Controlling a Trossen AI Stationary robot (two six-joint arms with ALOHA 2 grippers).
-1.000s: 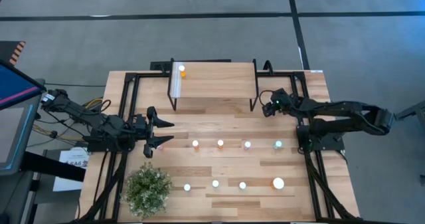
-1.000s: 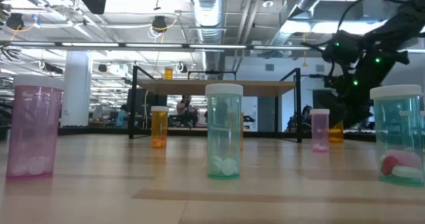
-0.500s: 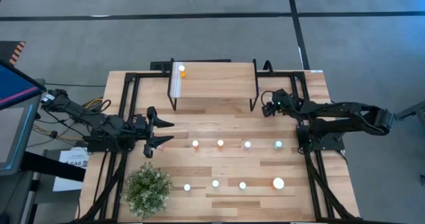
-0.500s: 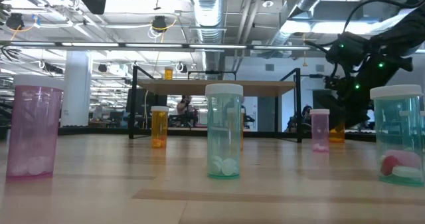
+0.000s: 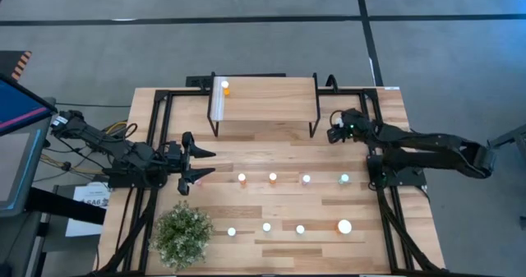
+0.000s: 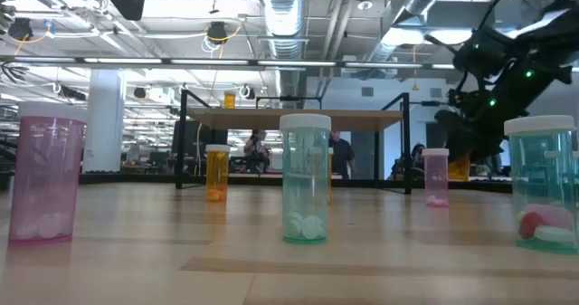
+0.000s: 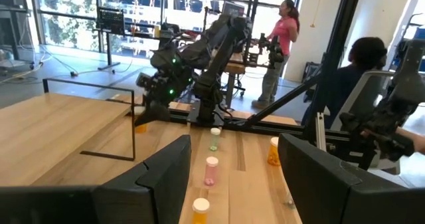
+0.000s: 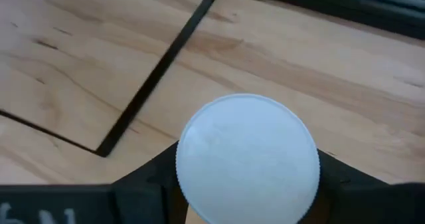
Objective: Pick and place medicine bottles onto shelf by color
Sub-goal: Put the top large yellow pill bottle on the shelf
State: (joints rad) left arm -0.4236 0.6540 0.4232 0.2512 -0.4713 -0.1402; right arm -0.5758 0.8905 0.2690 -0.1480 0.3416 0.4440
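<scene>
Item: one light-wood shelf [image 5: 265, 96] on black legs, at the far middle of the table [image 5: 271, 203], bearing one orange bottle [image 5: 225, 86] at its far left corner beside the whitish strip. Loose medicine bottles on the table, eight counted from above: a farther row of four [image 5: 242, 178] [image 5: 273, 177] [image 5: 306, 178] [image 5: 344, 178] and a nearer row of four [image 5: 232, 231] [image 5: 266, 227] [image 5: 300, 228], the rightmost being the larger, orange one [image 5: 344, 226]. One further white-capped bottle [image 8: 247, 159] is pinched in the right hand [image 5: 335, 132], just right of the shelf's right legs. The left hand [image 5: 197, 166] waits at the left of the table, fingers spread. One green bushy plant [image 5: 182, 235] stands at the near left.
</scene>
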